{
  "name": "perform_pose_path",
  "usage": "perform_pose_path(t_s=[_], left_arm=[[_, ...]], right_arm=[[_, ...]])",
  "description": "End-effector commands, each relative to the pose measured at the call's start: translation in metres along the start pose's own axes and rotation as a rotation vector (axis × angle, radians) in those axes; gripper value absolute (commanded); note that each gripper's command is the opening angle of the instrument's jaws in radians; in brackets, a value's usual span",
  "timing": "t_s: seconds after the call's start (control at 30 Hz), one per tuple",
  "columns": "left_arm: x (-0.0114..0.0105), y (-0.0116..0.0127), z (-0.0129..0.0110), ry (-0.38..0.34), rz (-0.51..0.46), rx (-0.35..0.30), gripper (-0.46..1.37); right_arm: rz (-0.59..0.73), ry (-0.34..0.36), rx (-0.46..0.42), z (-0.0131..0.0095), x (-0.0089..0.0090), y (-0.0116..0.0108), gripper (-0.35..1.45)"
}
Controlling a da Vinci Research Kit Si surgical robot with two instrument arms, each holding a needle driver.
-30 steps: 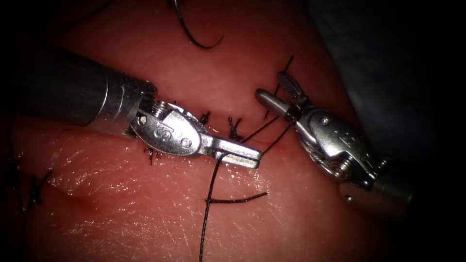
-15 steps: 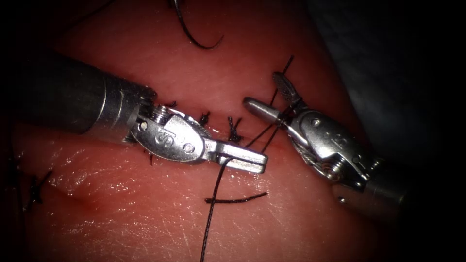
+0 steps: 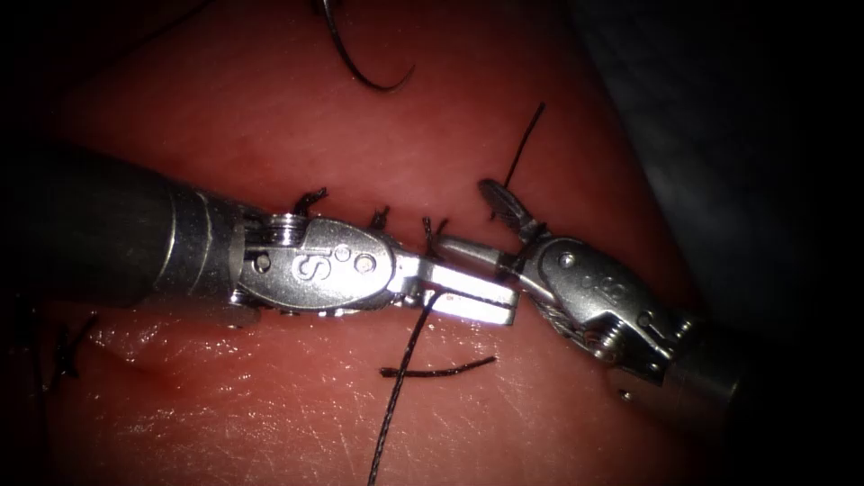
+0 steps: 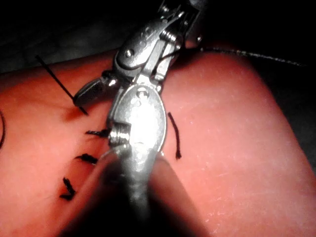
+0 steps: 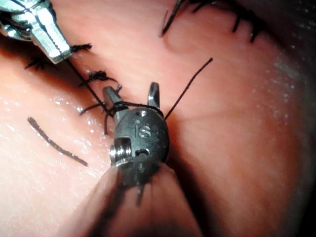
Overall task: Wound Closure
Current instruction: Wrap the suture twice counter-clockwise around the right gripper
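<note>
Nearest the endoscope, a cut end of thread (image 3: 441, 369) lies loose on the tissue (image 3: 270, 405), with a long thread (image 3: 396, 396) running up across it to the left tool (image 3: 468, 297). That tool's fingers are clamped together on this thread, right over the stitched cut (image 3: 378, 220). Just to the right of it, the right tool (image 3: 481, 225) has its fingers spread apart, thread looped round their base, gripping nothing. Farthest back, the curved needle (image 3: 360, 63) rests free on the tissue.
</note>
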Motion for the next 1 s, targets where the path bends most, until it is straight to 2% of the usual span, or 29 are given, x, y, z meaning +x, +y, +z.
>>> perform_pose_path(t_s=[0.03, 0.2, 0.4, 0.5, 0.83, 1.0], left_arm=[[0.0003, -0.0002, 0.0, 0.003, -0.006, -0.021, -0.35], [0.0007, -0.0016, -0.0004, 0.025, -0.031, -0.057, -0.35], [-0.0001, -0.0038, -0.0002, 0.021, -0.054, -0.088, -0.35], [-0.0011, -0.0056, 0.0001, 0.037, -0.073, -0.125, -0.35], [-0.0033, -0.0085, -0.0003, 0.056, -0.062, -0.167, -0.35], [-0.0042, -0.01, -0.0003, 0.063, -0.058, -0.177, -0.35]], right_arm=[[-0.014, 0.005, 0.038, 0.0, 0.0, -0.0001, 0.84], [-0.02, 0.013, 0.123, 0.0002, -0.0001, -0.0007, 0.95], [-0.027, 0.022, 0.231, 0.0008, -0.0002, -0.0018, 0.93], [-0.03, 0.027, 0.275, 0.0012, -0.0002, -0.0023, 0.93], [-0.049, 0.04, 0.362, 0.0013, -0.0003, -0.0025, 0.9], [-0.051, 0.047, 0.37, 0.0013, -0.0003, -0.0027, 0.9]])
